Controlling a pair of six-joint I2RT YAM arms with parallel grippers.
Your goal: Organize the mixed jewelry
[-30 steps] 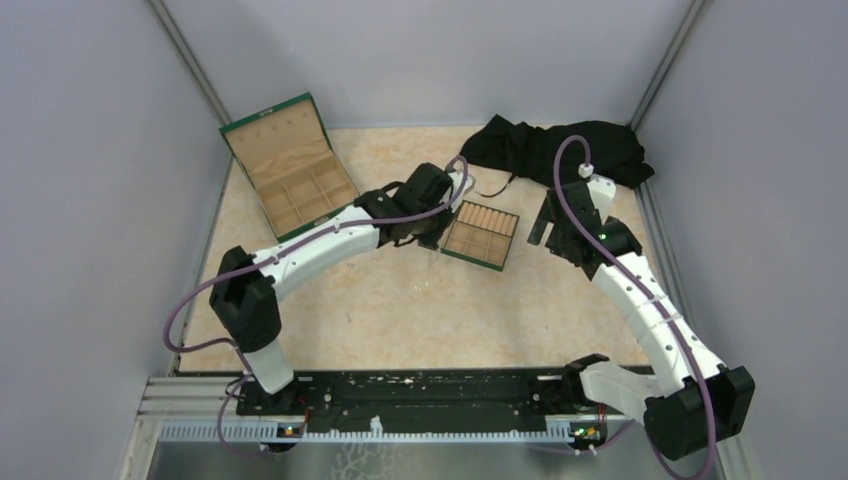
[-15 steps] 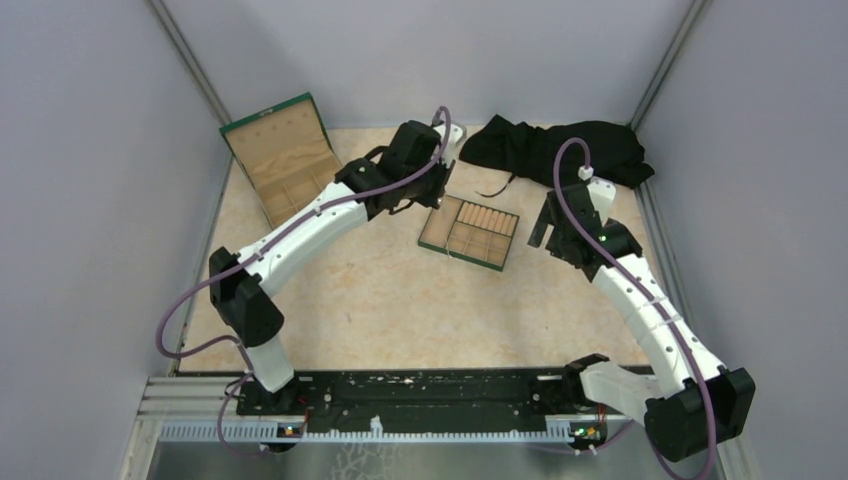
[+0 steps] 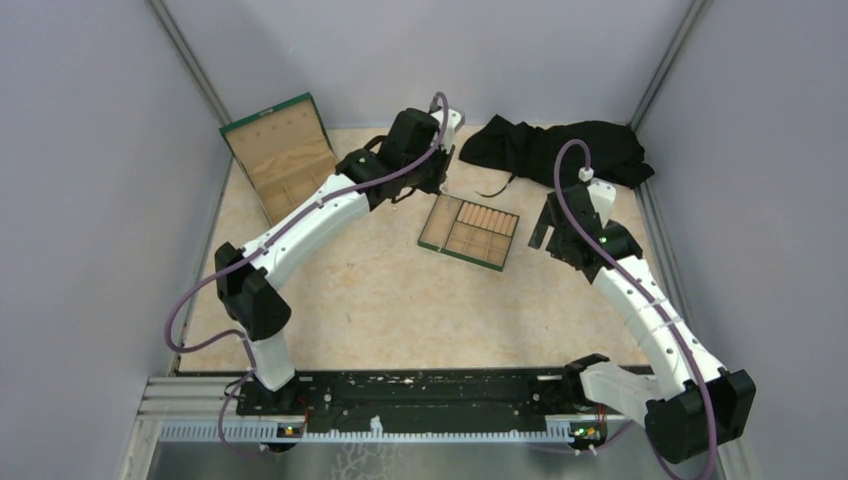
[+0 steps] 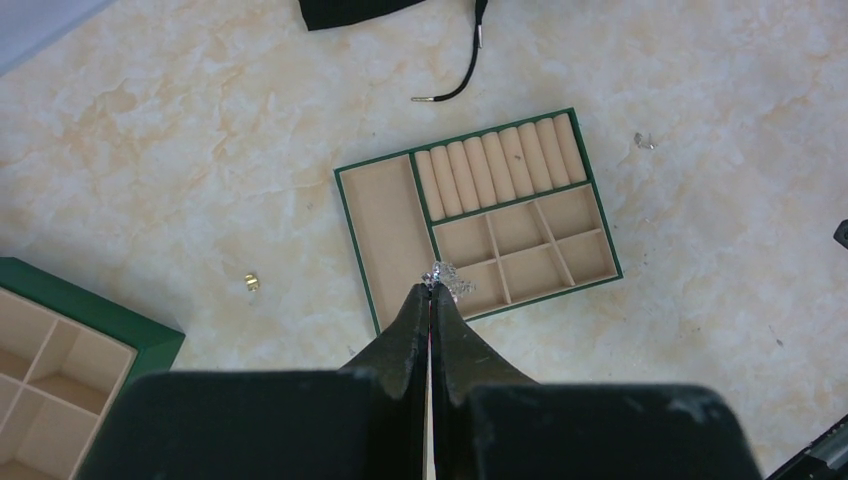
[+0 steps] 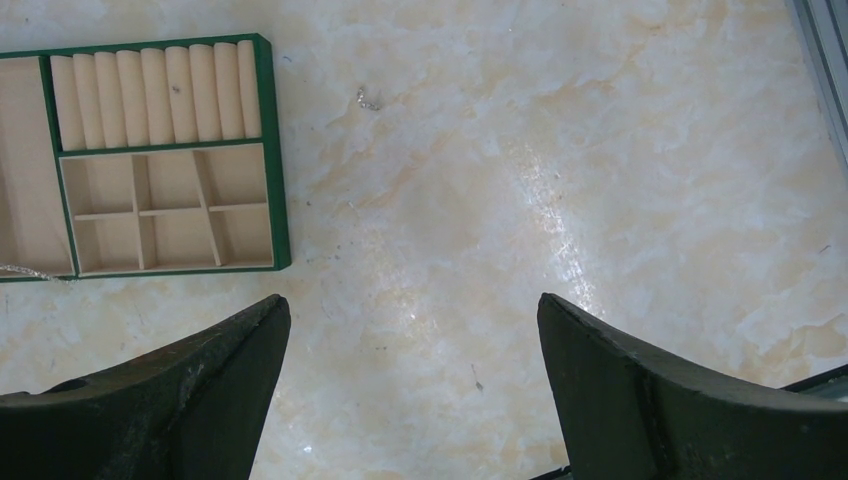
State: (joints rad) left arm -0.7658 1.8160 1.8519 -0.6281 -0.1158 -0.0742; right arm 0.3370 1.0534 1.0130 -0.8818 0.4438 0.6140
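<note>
My left gripper [image 4: 432, 290] is shut on a small sparkly silvery jewelry piece [image 4: 447, 278], held above the near edge of the tan wooden tray [image 4: 385, 220]. In the top view this gripper [image 3: 436, 186] hovers just beyond the tray's [image 3: 437, 224] far left corner. A tiny gold piece [image 4: 251, 283] lies on the table left of the tray. A silvery piece [image 4: 643, 142] lies right of the tray and also shows in the right wrist view [image 5: 368, 99]. My right gripper [image 5: 413, 320] is open and empty over bare table right of the tray [image 5: 235, 172]. A thin chain [image 5: 30, 272] lies at the tray's edge.
A black cloth [image 3: 555, 150] with a loose cord [image 4: 465, 80] lies at the back right. An open green wooden box [image 3: 285, 160] leans at the back left, with its corner in the left wrist view [image 4: 60, 340]. Grey walls enclose the table.
My left arm has swung back and away from over the tray towards the far side, uncovering the whole tray. The right arm has not moved.
</note>
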